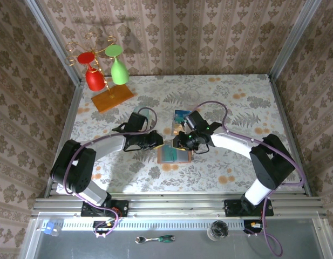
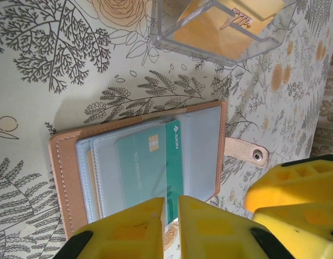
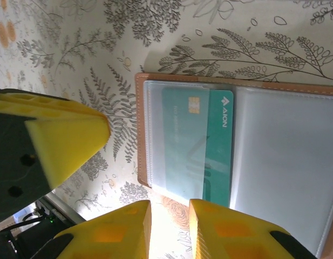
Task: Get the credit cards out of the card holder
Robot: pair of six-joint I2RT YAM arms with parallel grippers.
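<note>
Lying open and flat on the floral-patterned tabletop [image 1: 236, 97] is the small brown folding card holder [image 1: 174, 156] [image 2: 63, 178] [image 3: 140, 135] with grey-blue clear pockets. It sits near the middle, in front of both arms. A thin teal-green card [image 2: 142, 167] [image 3: 182, 145] sits in one pocket, with its printed end sticking out past the pocket's edge.

The left fingers [image 1: 155, 141] [image 2: 134, 226] are yellow blocks at the far left edge of the holder. They are drawn almost together with only a thin slit between them. In the left wrist view the end of the teal-green card lines up with that slit, but I cannot tell whether they are pinching it.

The right fingers [image 1: 179, 143] [image 3: 231, 232] are at the holder's far edge, just beside the left ones. They stand a little apart, and bare tabletop shows through the gap. One of them overlaps the holder's border in the right wrist view, and I cannot tell whether it touches.

A small blue-and-tan card [image 1: 182, 116] lies in a clear plastic box just beyond the right wrist, near the holder. The box [image 1: 144, 114] [image 2: 220, 32] stands beyond the left fingers. At the far left corner is an orange wooden base [image 1: 112, 100] with a wire rack. A red glass [image 1: 94, 78] and a green glass [image 1: 119, 70] hang from the rack upside down.
</note>
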